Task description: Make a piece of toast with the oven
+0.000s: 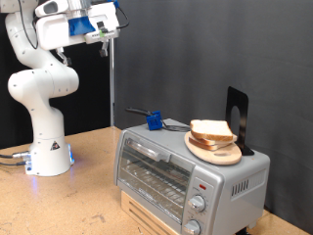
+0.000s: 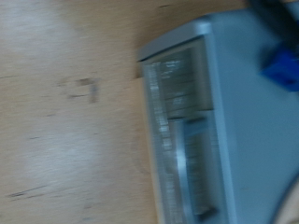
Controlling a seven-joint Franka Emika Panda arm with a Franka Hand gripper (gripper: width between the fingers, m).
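One gripper (image 1: 101,37) hangs high at the exterior view's top left, well above the worktop (image 1: 88,196); its fingers are parted, and nothing shows between them. Below, towards the exterior view's right, stands the silver oven (image 1: 186,171) with its glass door closed. On its roof a round wooden plate (image 1: 213,150) carries two stacked slices of bread (image 1: 210,130), near a black-handled utensil (image 1: 153,121).
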